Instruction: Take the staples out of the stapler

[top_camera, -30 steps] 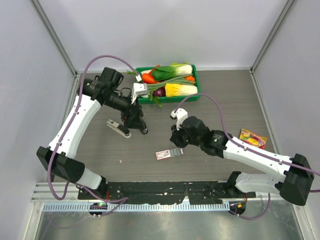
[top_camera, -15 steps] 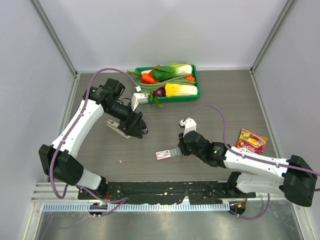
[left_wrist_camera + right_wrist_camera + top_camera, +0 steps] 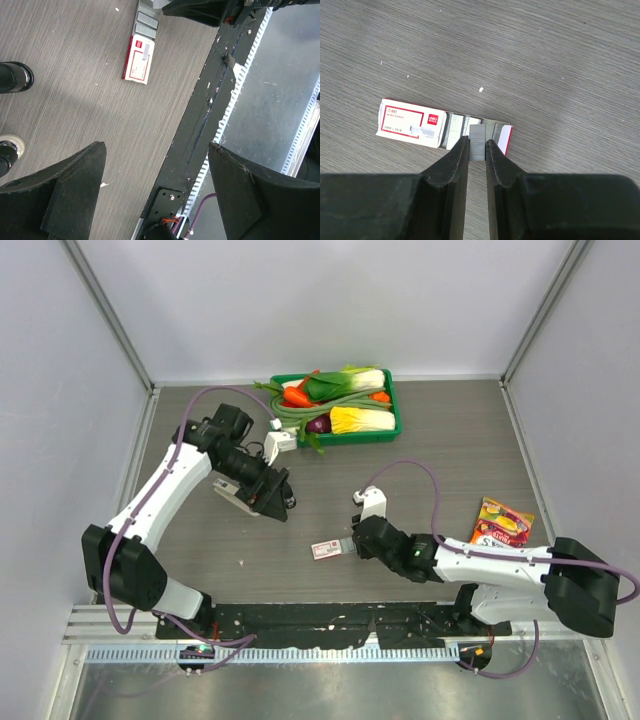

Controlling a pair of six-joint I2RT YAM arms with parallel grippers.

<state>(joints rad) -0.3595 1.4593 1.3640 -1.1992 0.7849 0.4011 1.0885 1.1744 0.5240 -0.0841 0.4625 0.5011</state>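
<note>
Over the open staple box (image 3: 410, 129) | staples (image 3: 477, 134) are pinched in the right gripper (image 3: 477, 146), likely for setting down inside it | left gripper (image 3: 156, 150) is held open, empty, beside the stapler (image 3: 228, 490)

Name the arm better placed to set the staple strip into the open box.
Right. Its claw is shut on the staple strip right at the open staple box. The left claw is open, empty and off beside the stapler, apart from the box.
</note>
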